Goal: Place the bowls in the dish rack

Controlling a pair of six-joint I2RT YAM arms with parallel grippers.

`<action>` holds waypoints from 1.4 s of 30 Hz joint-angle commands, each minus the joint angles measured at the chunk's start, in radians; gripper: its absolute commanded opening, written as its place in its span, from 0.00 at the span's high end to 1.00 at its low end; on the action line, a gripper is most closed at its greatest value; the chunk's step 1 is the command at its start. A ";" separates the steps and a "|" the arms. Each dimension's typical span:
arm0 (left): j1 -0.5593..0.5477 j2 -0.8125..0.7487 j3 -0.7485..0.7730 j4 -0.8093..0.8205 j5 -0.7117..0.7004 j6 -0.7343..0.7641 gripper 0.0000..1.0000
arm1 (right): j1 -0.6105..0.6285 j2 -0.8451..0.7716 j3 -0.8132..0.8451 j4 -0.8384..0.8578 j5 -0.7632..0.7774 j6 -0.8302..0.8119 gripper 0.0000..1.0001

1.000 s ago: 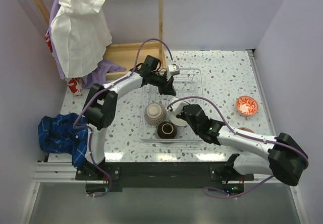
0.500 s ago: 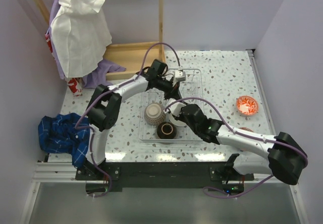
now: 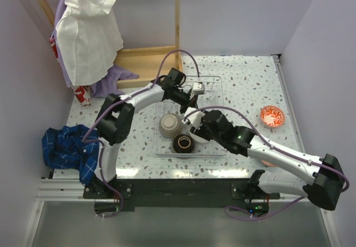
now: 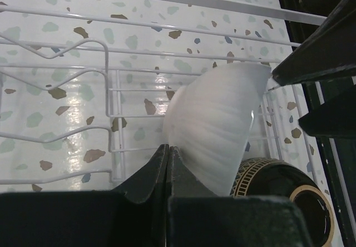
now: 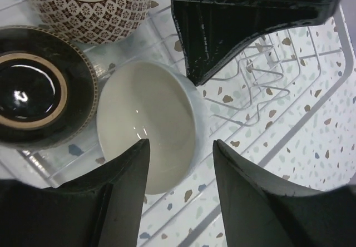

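There were five bowls: a patterned bowl [image 3: 171, 126], a black bowl [image 3: 183, 143] and a white bowl [image 5: 146, 126] in one dish rack [image 3: 214, 85], and two orange bowls [image 3: 272, 115] on the desk [image 3: 250, 85].

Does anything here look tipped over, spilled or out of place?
Nothing is spilled or broken. The white bowl in the dish rack leans on its side rather than sitting flat, which suits a rack. Two red patterned bowls sit out on the table, not loaded yet.

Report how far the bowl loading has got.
Done: patterned bowl and black bowl sit in the dish rack. In hand: the white bowl, in the left gripper; the right gripper is open above the white bowl. Left: the two orange bowls on the table.
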 commanded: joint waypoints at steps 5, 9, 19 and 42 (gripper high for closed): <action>-0.041 -0.048 0.029 -0.090 0.102 0.068 1.00 | -0.007 -0.102 0.108 -0.212 0.022 0.105 0.41; -0.059 -0.048 0.030 -0.088 0.113 0.067 1.00 | -0.104 -0.086 0.102 -0.212 0.037 0.110 0.41; -0.078 -0.048 0.024 -0.054 0.116 0.030 1.00 | -0.201 -0.052 0.107 -0.242 -0.102 0.104 0.41; -0.299 -0.424 -0.249 0.233 -0.560 -0.528 0.56 | -0.528 -0.150 0.197 -0.293 0.169 0.249 0.20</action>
